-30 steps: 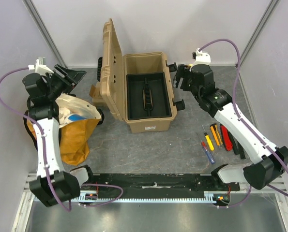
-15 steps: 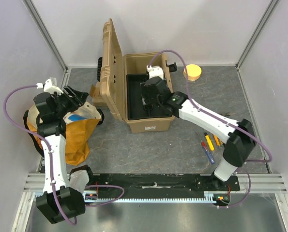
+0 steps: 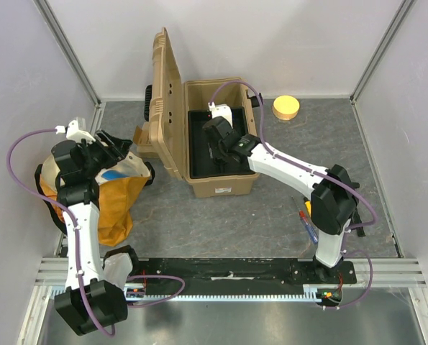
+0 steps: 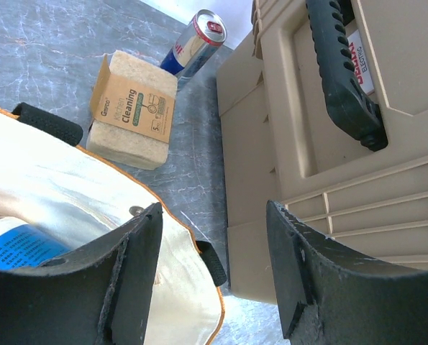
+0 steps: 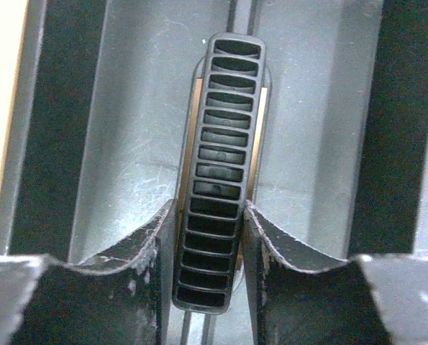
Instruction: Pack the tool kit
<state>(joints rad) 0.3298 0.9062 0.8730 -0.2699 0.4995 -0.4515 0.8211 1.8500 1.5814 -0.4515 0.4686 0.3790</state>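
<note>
Your tan toolbox (image 3: 221, 183) sits open in the middle of the bench (image 3: 221, 223), with its lid (image 3: 163, 108) standing upright on the left side. The black inner tray (image 3: 199, 162) is seated inside the box.

Your right arm reaches across from the right and down into the box, with the right pincer (image 3: 217, 147) over the middle of the tray. The right wrist view shows it best: the two fingers (image 5: 138, 259) stand on either side of the ribbed black tray handle (image 5: 217, 165) and press against its flanks near its lower end, so the right pincer (image 5: 208, 215) is clenched on the tray handle.

Your left pincer (image 4: 214, 215) is released, with its jaws spread and nothing between them. It hangs over the mouth of the yellow-cream cloth bag (image 4: 70, 194), just beside the outer face of the lid. From that wrist camera you can see the toolbox's black carry handle (image 4: 339, 72) on the lid, a small cardboard box (image 4: 131, 111) lying on the bench, and a drink can (image 4: 198, 39) standing upright just beyond it.

A few small screwdrivers (image 3: 307, 219) lie on the bench to the right of the toolbox. They are well apart from it and mostly hidden behind your right arm. A round yellow object (image 3: 286, 107) sits near the back wall, to the right of the box; what it is you cannot tell from here.
</note>
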